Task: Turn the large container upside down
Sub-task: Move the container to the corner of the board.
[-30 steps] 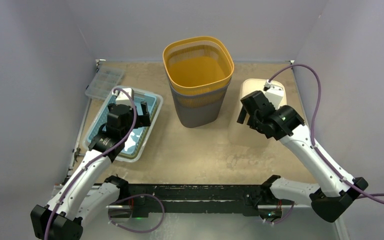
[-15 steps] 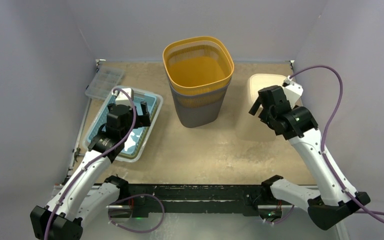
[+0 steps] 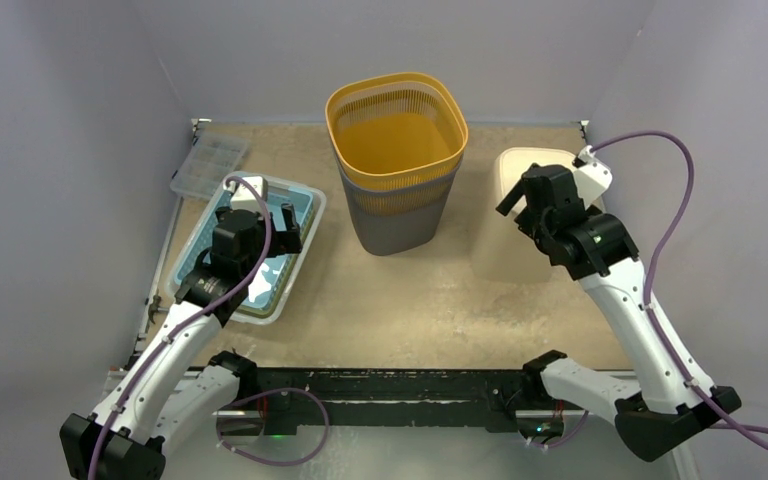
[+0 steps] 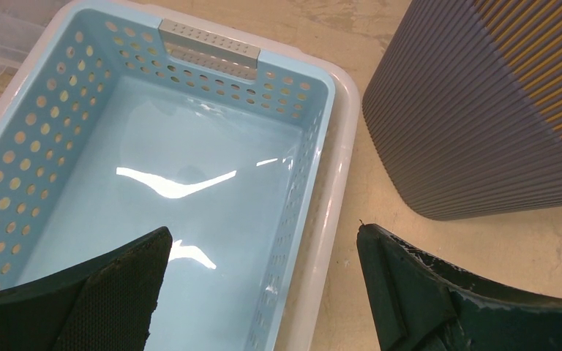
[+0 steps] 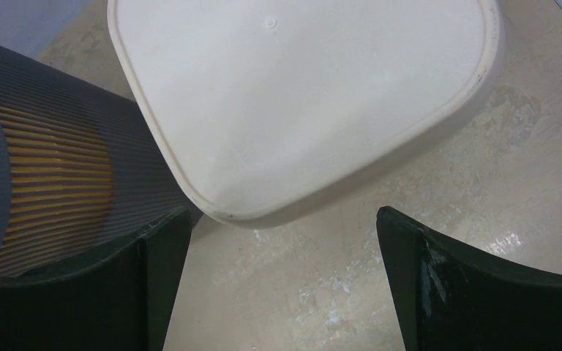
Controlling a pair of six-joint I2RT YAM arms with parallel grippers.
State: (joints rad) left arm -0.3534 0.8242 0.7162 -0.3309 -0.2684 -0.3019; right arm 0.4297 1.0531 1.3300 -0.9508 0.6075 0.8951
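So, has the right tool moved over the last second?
Yes. The right tool has shifted right and toward the back, away from the large container, and is now over the cream container.

The large container (image 3: 397, 165) stands on the table (image 3: 410, 300) near the middle of the far edge. A basket (image 3: 305, 240) lies to its left, with a flat box (image 3: 210, 165) behind that in the far left corner. A cream container stands to the large container's right.
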